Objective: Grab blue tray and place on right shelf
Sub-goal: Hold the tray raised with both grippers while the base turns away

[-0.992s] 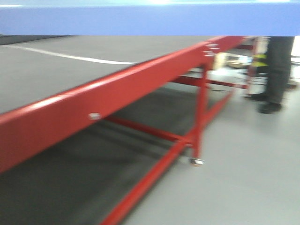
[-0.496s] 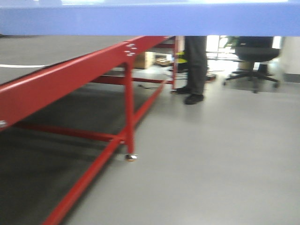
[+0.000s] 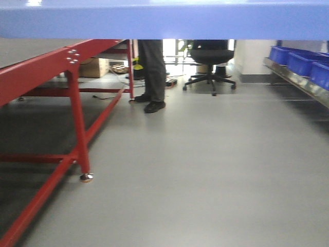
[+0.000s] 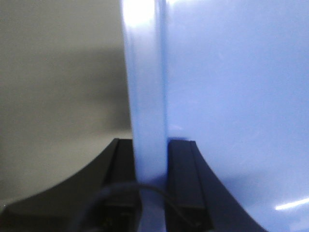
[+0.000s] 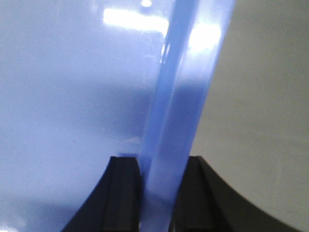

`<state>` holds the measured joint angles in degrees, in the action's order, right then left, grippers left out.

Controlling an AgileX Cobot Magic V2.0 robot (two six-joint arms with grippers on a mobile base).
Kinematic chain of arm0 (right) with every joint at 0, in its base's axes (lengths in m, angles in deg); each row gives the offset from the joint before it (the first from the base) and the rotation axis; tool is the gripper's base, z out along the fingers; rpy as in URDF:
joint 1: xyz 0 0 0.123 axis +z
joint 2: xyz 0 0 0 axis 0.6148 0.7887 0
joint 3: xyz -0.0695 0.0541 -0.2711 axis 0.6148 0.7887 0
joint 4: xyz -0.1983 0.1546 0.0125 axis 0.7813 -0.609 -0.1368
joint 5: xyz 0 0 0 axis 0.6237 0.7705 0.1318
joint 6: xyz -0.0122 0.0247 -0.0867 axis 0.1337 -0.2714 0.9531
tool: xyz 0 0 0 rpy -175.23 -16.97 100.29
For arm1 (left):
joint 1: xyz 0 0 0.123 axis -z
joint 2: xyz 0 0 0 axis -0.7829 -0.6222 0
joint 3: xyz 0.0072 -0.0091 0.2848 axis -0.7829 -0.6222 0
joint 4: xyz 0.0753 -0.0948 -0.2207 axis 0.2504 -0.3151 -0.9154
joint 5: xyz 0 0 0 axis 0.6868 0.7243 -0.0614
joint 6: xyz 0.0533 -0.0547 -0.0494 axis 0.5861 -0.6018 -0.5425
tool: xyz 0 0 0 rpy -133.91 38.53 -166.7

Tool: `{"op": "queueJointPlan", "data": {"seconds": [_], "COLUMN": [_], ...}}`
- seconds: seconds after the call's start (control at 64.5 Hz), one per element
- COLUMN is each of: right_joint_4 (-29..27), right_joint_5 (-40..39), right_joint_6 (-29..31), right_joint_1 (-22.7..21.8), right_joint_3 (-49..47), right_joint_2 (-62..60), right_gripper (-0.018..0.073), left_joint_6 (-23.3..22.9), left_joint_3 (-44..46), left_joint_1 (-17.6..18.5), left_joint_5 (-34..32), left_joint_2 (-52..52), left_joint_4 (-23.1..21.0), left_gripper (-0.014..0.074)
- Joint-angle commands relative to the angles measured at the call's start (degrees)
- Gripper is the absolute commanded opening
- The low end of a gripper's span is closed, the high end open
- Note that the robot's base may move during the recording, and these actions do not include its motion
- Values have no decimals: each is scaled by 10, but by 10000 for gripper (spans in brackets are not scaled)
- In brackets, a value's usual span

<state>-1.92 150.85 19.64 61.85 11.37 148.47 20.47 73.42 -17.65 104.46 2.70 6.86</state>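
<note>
**Tray's up in both grippers, shelf just showing on the right**

Front camera: the shallow, glossy periwinkle-blue plastic tray (image 3: 164,20) fills the top of the shot as one flat band, so it's held up off everything, level and close to the lens. Under it, the red-framed table with the dark mat top (image 3: 77,98) sits on the left. A person's dark trouser legs (image 3: 152,72) and a black office chair (image 3: 211,54) are at the far end. On the right edge is the brushed stainless-steel shelf (image 3: 295,81), with deep dark-blue storage bins (image 3: 303,62) on it.

Left wrist camera: the left gripper (image 4: 149,154) is pinching the tray's flared rim, one black finger (image 4: 181,179) on each side.

Right wrist camera: same story, with the right gripper (image 5: 157,166) clamped on the opposite rim and bare floor beyond it.

My read: the grab is done and this is the carry. Next it needs the shelf squarely ahead and a spot free of bins. Then it can lower the tray flat and let go with both sides together.
</note>
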Motion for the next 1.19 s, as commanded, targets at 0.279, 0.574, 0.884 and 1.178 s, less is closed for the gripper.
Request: {"op": "queueJointPlan", "data": {"seconds": [0.279, 0.574, 0.884, 1.178], "right_joint_4": [18, 18, 18, 18], "right_joint_5": [-24, -24, -24, -24], "right_joint_6": [18, 18, 18, 18], "right_joint_1": [1, 1, 1, 1], "right_joint_3": [-15, -15, -15, -15], "right_joint_2": [-12, -13, -13, -13], "right_gripper": [55, 55, 55, 55], "left_joint_6": [11, 11, 11, 11], "left_joint_3": [14, 14, 14, 14], "left_joint_1": [5, 5, 5, 5], "left_joint_5": [57, 57, 57, 57], "left_joint_2": [17, 17, 17, 17], "left_joint_4": [13, 13, 13, 13], "left_gripper": [-49, -49, -49, -49]}}
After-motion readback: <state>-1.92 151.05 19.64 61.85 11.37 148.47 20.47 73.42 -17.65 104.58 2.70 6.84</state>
